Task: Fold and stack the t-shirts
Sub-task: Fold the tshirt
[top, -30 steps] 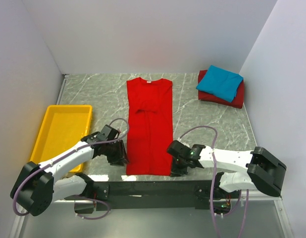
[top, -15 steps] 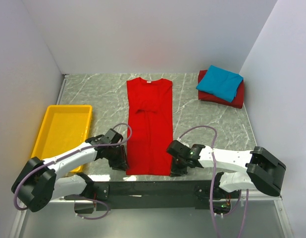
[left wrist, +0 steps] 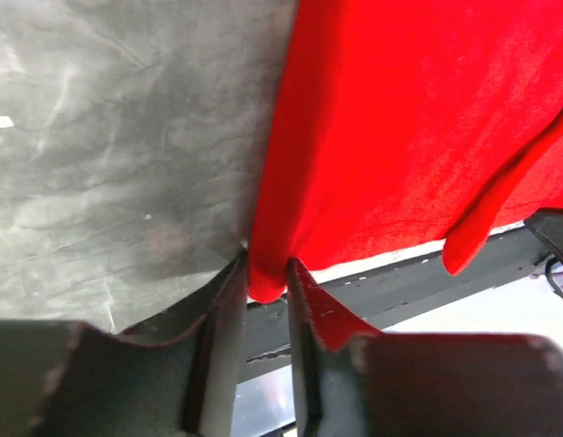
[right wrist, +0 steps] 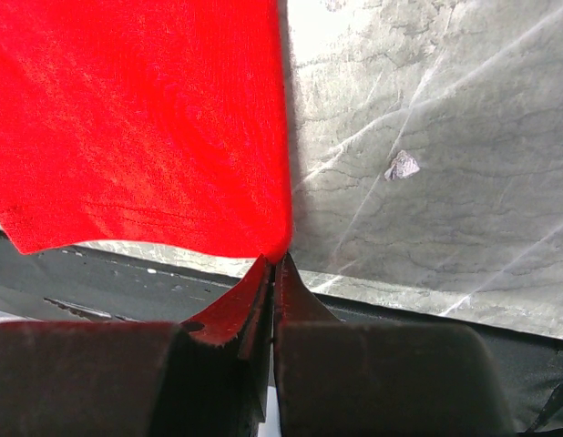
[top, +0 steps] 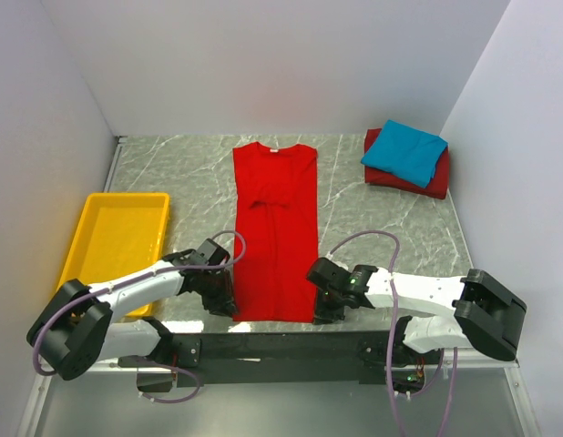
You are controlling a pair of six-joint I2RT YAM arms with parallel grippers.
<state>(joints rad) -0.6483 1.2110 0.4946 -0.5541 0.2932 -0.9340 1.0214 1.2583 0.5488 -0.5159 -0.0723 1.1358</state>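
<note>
1. Table [top: 382,228]: grey marbled top, white walls on three sides, arms' bases on dark rail [top: 281,348] at near edge.
2. Red shirt [top: 275,218]: flat, lengthwise down mid-table as narrow strip, sides folded in, collar at far end, hem at near edge.
3. L gripper [top: 223,299]: low at near-left hem corner. Wrist view: fingers [left wrist: 229,282] still closing on bunched corner of cloth, which fills narrow gap betw. them.
4. R gripper [top: 324,308]: low at near-right hem corner. Wrist view: fingertips [right wrist: 260,278] pressed together, pinching very tip of that corner.
5. Hem betw. the two corners: wavy, mostly stopping just short of table's near edge, rail showing beyond (wrist views).
6. Blue shirt [top: 404,152]: folded, lying on top of dk red shirt [top: 429,186], also folded. Both at far-right of table, well apart from red shirt.
7. Tray [top: 127,198]: yellow, on left side of table, just beside L arm, apart from red shirt.
</note>
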